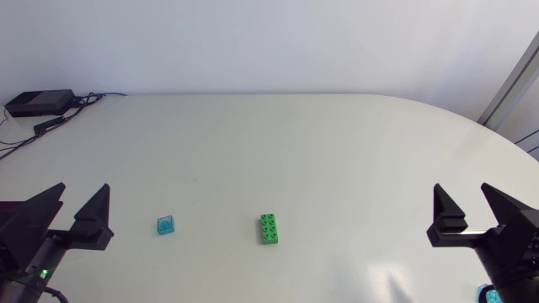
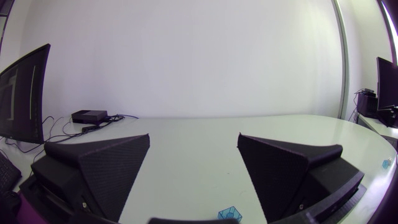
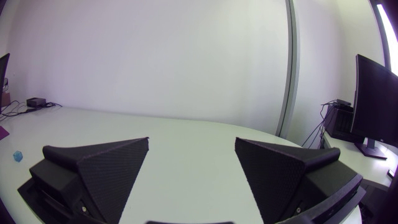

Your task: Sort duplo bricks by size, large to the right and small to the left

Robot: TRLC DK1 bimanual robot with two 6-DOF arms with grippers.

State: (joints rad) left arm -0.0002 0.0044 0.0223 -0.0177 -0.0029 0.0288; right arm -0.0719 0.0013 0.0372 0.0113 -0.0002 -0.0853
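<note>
A small translucent blue brick (image 1: 166,225) and a longer green brick (image 1: 269,228) lie apart near the table's front middle. My left gripper (image 1: 82,200) is open at the front left, a short way left of the blue brick, with nothing between its fingers. My right gripper (image 1: 462,200) is open at the front right, well right of the green brick, also holding nothing. In the left wrist view the left gripper (image 2: 194,138) stands wide, and the blue brick (image 2: 228,213) shows low between its fingers. The right wrist view shows the right gripper (image 3: 191,142) open over bare table, with a small blue brick (image 3: 17,155) far off to one side.
A black box (image 1: 38,103) with cables sits at the table's back left corner; the left wrist view shows the box (image 2: 89,116) too. A small light-blue object (image 1: 487,293) lies by my right arm at the front edge. The white tabletop (image 1: 286,151) curves away at the right.
</note>
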